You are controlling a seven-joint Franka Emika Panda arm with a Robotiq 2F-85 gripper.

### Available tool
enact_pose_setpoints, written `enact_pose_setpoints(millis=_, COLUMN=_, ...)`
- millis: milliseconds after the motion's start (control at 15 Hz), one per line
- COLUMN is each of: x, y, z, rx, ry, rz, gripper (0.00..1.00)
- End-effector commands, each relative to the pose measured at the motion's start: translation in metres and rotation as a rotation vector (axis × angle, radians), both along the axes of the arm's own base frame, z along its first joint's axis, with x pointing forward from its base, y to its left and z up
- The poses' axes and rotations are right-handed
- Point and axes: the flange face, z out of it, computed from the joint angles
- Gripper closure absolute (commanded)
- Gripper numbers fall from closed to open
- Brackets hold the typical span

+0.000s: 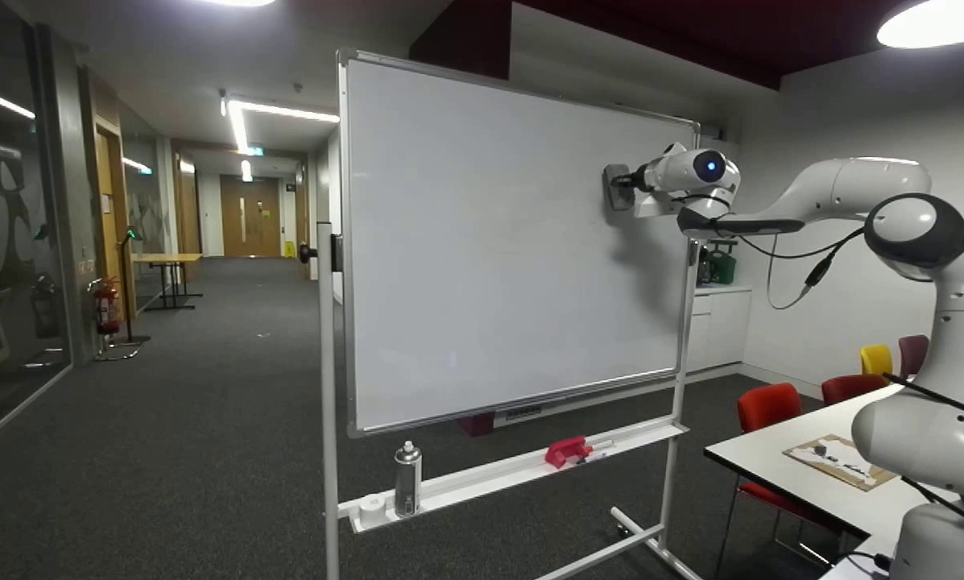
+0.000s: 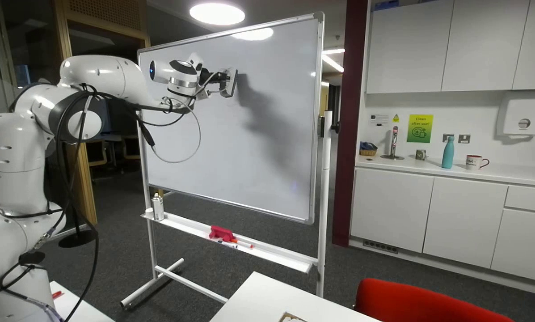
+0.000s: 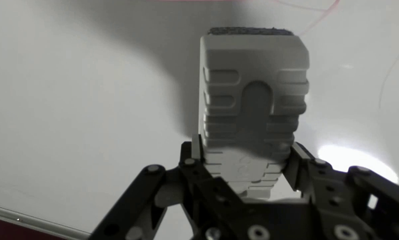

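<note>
Gray eraser (image 3: 254,106): Stands high on the whiteboard (image 1: 482,242), long side roughly upright, ribbed back outward and dark felt turned to the surface; whether it presses there or stops just short, the views do not settle.
Tool (image 3: 246,151): Clamped on both long sides of the eraser, nearer one end — a hold that probably makes use of the ribbed flanks and leaves the felt free to lie flat.
Robot arm (image 1: 840,185): Reaches across from the side in both exterior views, wrist pointed at the board, presumably so that the eraser faces it squarely.
Cables (image 2: 147,135): Tied along the arm, with one loop hanging free, likely as slack for the joints.
Pink lines (image 3: 327,12): Thin traces on the board just past the eraser's felt end in the wrist view.
Tray (image 1: 490,479): Bears a spray can (image 1: 407,483) and a small white item (image 1: 371,511) together at one end, a red holder (image 1: 566,453) and markers (image 2: 243,243) farther along — set below the board, one presumes, to lie handy for anyone writing.
Stand (image 1: 328,362): Carries the board between two posts, a dark knob (image 1: 308,253) on one of them presumably fixing its tilt.
White table (image 2: 258,299): Stands before the board in an exterior view, a red chair (image 2: 410,299) beside it.
</note>
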Motion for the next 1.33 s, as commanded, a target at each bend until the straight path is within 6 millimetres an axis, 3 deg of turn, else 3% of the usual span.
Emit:
enact_pose_setpoints(millis=0, x=0.027, y=0.0, z=-0.01, rx=-0.022, ry=-0.03, rz=0.016, gripper=0.66)
enact_pose_setpoints(millis=267, x=0.054, y=-0.001, z=-0.035, rx=-0.029, ry=-0.016, rz=0.036, gripper=0.66)
enact_pose_setpoints(millis=467, x=0.063, y=-0.001, z=-0.041, rx=-0.021, ry=-0.011, rz=0.047, gripper=0.66)
enact_pose_setpoints(millis=667, x=0.064, y=0.007, z=-0.042, rx=-0.031, ry=-0.013, rz=0.066, gripper=0.66)
enact_pose_setpoints(millis=1267, x=0.056, y=0.058, z=-0.048, rx=-0.133, ry=-0.013, rz=0.176, gripper=0.66)
